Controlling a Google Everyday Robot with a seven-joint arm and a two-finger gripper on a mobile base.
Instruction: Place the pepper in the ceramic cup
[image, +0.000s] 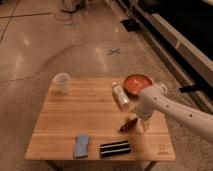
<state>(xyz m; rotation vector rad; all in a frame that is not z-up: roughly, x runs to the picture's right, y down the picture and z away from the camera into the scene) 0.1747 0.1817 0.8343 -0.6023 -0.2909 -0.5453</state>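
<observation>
Table (75, 115): pale wood on a speckled floor.
Pepper (129, 124): lower centre-right, flat on the wood; we read its long axis as lower left to upper right.
Gripper (142, 122): jaws spread, empty, just right of the pepper's upper end.
Cup (62, 82): upper left, well apart.
Next move: we judge a short leftward shift, jaws across that axis.

Read no legible text, label or number. Noted only a cross mark (114, 51) on the far floor and an illegible stamp (162, 148) at the near right corner of the table (90, 115). Spotted the gripper (142, 124) just right of the pepper (129, 125).
</observation>
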